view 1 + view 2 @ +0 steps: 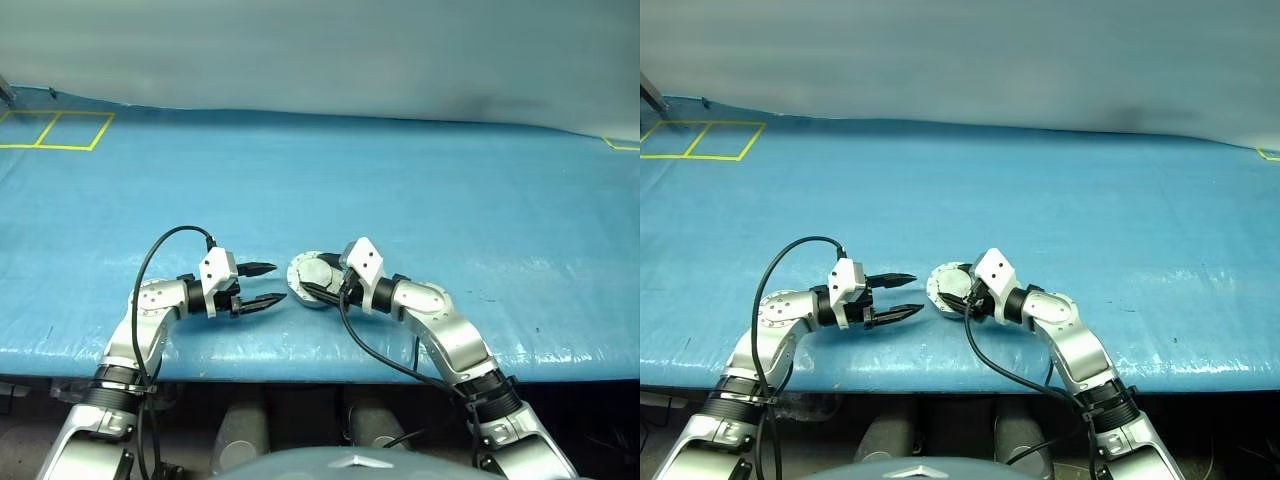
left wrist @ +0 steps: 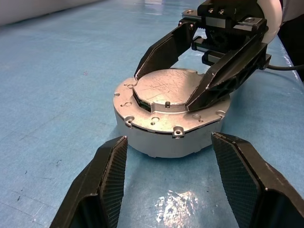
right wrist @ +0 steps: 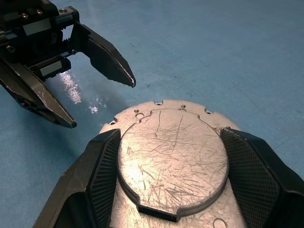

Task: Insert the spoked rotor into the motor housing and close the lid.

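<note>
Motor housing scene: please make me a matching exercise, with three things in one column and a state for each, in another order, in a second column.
Things:
1. motor housing
2. left gripper
3. right gripper

States:
A. open, beside the housing, not touching it
B. lid down on top, lying on the blue table
C. fingers on either side of the raised plate on the lid

Pairs: 1-B, 2-A, 3-C

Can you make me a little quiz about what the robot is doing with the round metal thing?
1. True or false: the lid is closed on the motor housing.
2. Which gripper has a finger on each side of the lid: A left gripper, B right gripper?
3. What colour is the table cover?

Key: 1 true. 2 B. 3 blue.
</note>
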